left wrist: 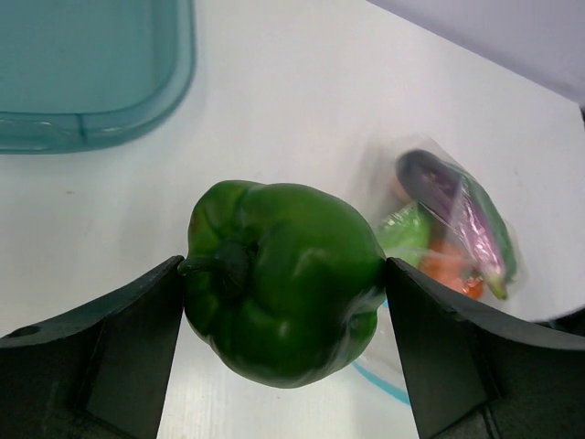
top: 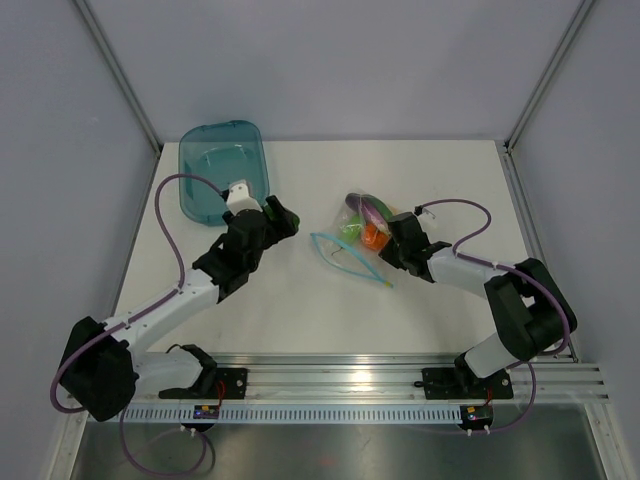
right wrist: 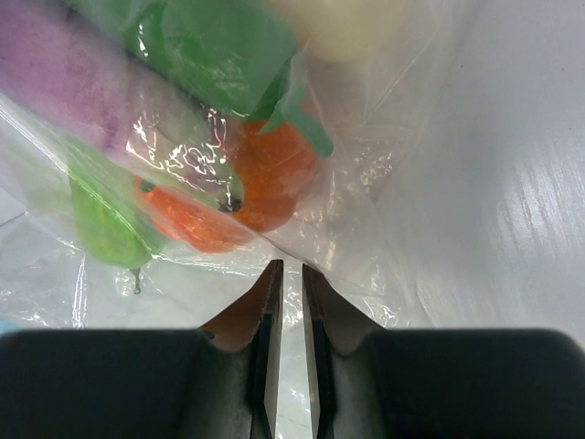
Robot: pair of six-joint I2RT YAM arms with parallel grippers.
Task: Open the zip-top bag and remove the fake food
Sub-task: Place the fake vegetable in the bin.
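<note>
My left gripper (top: 281, 217) is shut on the green pepper (top: 287, 213), held high above the table to the left of the bag. In the left wrist view the pepper (left wrist: 283, 274) fills the gap between both fingers. The clear zip-top bag (top: 352, 248) lies mid-table with its blue-teal zip mouth (top: 345, 262) open toward the front left. Inside it are an orange tomato (right wrist: 265, 178), a purple eggplant (right wrist: 64, 73), a green pod (right wrist: 105, 219) and a pale piece (right wrist: 338, 23). My right gripper (top: 393, 238) is shut on the bag's plastic (right wrist: 292, 302) at its closed right end.
A teal translucent tub (top: 222, 165) stands at the back left, just behind the left gripper; it also shows in the left wrist view (left wrist: 82, 64). Grey walls enclose the white table (top: 300, 310) on three sides. A metal rail runs along the near edge.
</note>
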